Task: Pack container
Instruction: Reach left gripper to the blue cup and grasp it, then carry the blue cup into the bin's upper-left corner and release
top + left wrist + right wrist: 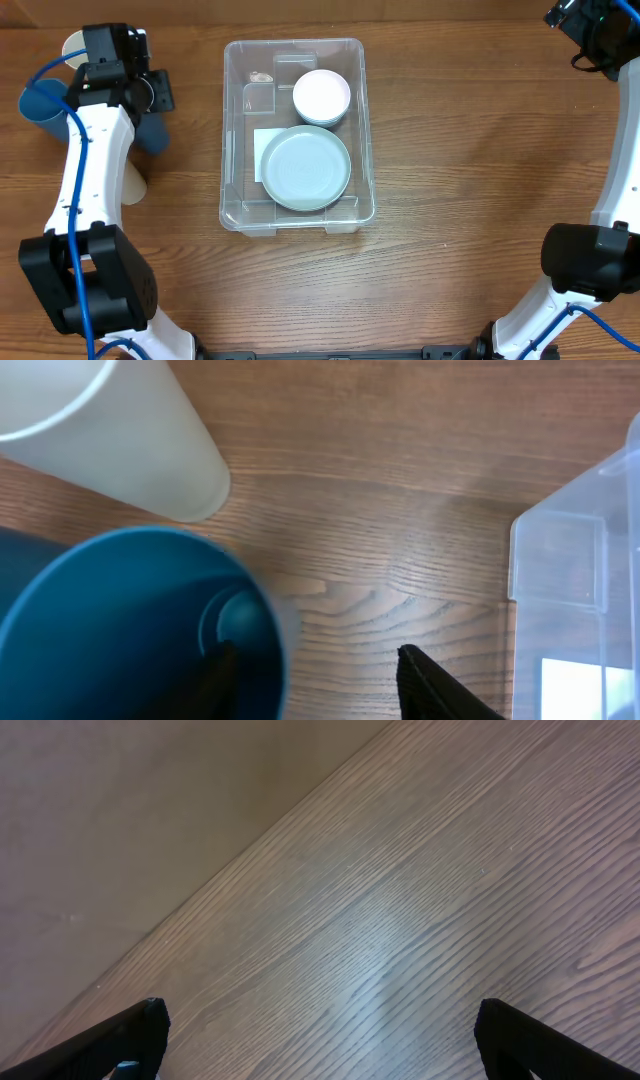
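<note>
The clear container (236, 120) stands at the table's middle, and its corner shows in the left wrist view (570, 560). It holds a white bowl (321, 96) and a grey-green plate (305, 167). My left gripper (152, 98) is closing on a blue cup (152, 137) left of the container. In the left wrist view the cup's mouth (130, 630) faces the camera. One finger of the left gripper (315, 675) is inside the cup and the other is outside, apart from the wall. My right gripper (320, 1030) is open and empty over bare wood.
A second blue cup (45, 105) lies at the far left. A cream cup (72, 46) lies behind it, and another (135, 187) lies under my left arm. A white cup (120, 440) lies beyond the blue one. The right arm (600, 30) is at the far right corner.
</note>
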### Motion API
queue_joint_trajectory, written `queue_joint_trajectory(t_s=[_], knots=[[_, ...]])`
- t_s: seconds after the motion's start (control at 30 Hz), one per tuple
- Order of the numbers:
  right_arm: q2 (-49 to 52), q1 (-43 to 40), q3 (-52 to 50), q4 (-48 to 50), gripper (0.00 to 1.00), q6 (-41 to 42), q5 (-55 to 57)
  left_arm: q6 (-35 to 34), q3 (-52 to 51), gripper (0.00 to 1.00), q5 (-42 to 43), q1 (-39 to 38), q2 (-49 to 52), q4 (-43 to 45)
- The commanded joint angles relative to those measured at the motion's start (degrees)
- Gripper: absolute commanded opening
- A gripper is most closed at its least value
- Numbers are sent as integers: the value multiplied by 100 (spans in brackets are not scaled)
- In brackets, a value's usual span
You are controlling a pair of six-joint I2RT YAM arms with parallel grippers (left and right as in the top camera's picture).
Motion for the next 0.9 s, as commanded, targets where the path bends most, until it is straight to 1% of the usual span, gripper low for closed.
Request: queue_joint_trajectory(t_s=[0.0,0.03,0.07,0.17,0.23,0.3,0.33,0.37,0.4,0.43,0.5,0.6,0.77,0.87], knots=[[7,4,37,33,100,28,42,46,118,47,111,-55,81,-48],[7,4,37,33,100,28,42,44,118,42,111,-55,81,-55],[7,4,37,33,100,26,42,46,107,40,109,-55,81,-72],[7,4,37,33,100,28,42,48,92,42,59,-48,111,-127],[7,4,37,33,100,26,42,50,92,45,2,-48,157,-186],[7,4,37,33,100,28,42,48,92,45,0,-37,221,-188],[7,4,37,33,100,28,42,48,92,38,0,-37,247,-192],[7,4,37,33,100,28,42,48,92,29,-4,-37,254,-192],[7,4,37,33,100,26,42,46,92,13,-59,-37,254,-186],[7,4,37,33,100,26,42,-9,92,4,-212,-37,254,-188],[7,4,37,33,100,26,42,-289,94,4,-588,-37,236,-186],[7,4,37,33,100,26,42,-450,262,4,-581,-48,76,-227],[7,4,37,33,100,28,42,-420,1172,4,-570,-361,-695,-667],[7,4,37,33,100,28,42,-337,1346,4,-579,-614,-1263,-697]])
